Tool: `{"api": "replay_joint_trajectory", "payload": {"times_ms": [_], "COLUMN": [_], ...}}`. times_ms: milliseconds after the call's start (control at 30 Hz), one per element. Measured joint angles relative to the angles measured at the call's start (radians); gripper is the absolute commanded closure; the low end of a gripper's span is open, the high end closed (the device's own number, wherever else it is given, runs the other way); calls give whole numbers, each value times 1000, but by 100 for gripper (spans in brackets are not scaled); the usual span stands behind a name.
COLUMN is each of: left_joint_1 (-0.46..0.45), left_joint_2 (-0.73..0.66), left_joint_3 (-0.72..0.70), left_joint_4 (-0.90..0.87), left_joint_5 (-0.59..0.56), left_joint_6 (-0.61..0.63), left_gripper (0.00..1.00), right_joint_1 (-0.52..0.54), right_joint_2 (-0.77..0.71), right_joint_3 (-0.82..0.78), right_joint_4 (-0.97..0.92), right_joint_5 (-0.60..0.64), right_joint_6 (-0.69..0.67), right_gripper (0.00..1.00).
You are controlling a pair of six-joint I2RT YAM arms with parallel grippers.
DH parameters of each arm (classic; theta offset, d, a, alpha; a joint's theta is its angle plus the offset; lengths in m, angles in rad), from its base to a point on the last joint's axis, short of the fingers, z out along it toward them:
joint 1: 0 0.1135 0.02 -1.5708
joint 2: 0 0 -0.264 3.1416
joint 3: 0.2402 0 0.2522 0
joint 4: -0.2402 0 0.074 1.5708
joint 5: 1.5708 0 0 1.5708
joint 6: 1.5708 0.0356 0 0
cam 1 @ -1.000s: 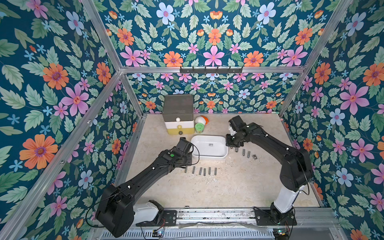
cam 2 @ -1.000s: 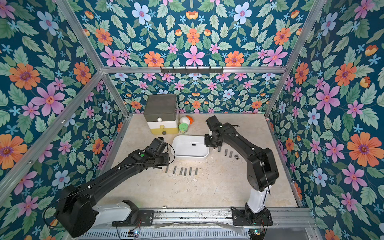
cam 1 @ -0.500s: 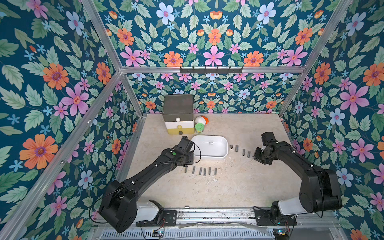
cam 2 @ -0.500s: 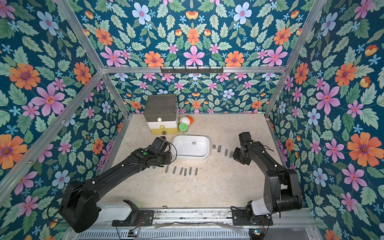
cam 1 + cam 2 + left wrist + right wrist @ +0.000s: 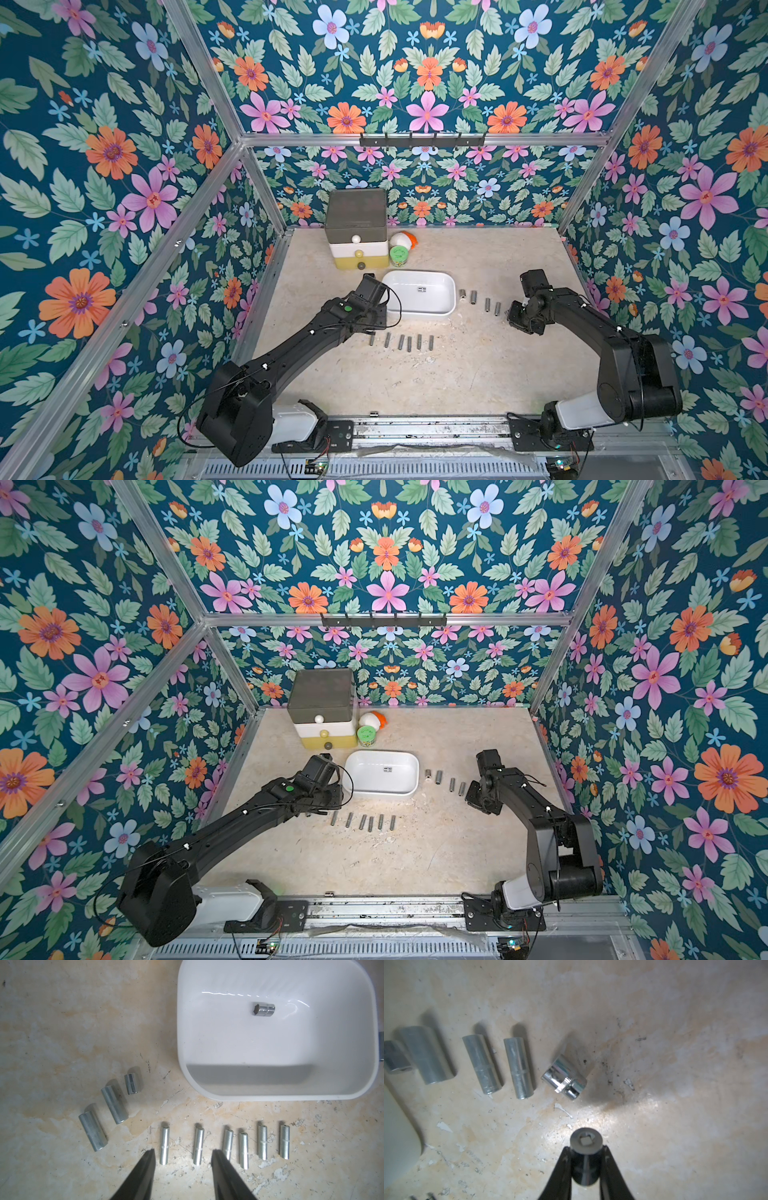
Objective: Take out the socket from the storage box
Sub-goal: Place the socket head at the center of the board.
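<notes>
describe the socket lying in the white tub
The socket is a short, stubby cylinder of shiny chrome-looking metal, with a thin groove round its middle and a many-sided opening at one end. It lies on its side on the floor of the white tub, near the middle, clear of the walls. It is alone in there, touching only the floor.

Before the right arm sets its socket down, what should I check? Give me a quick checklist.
1. Right gripper shut on the dark grey metal socket: ok.
2. Bare beige tabletop beyond the stubby chrome socket lying at the row's end: ok.
3. Held socket's height above the tabletop: cannot tell.
4. Left gripper open, holding nothing: ok.
5. Shallow white plastic tub emptied: not ok, one small chrome socket lies inside.
</notes>
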State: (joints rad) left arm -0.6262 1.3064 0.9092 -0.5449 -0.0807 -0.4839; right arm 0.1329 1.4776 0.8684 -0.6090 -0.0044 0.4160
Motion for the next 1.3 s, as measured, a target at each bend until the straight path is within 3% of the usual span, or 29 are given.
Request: {"api": "replay_joint_trajectory", "payload": {"times_ms": [200,467,867,1300], "left_joint_1": [0,0,0,0], "left_joint_2": [-2,-2,-6,-7], "left_joint_3": [-3,-3,-8,-11], "left_joint_4": [9,13,13,13], "left_joint_5": [0,0,-1,-1], "left_joint_6": [0,0,0,0], "left_gripper": [49,49,49,49], "right_joint_1": [-18,-34,-35,-35], "right_joint_2": [39,105,129,130], "right_joint_3": [4,22,19,16], "right_joint_4": [1,13,20,22], "right_joint_5": [89,88,80,63], "right_joint_6": [2,8,8,8], "right_gripper": [90,82,63,59]}}
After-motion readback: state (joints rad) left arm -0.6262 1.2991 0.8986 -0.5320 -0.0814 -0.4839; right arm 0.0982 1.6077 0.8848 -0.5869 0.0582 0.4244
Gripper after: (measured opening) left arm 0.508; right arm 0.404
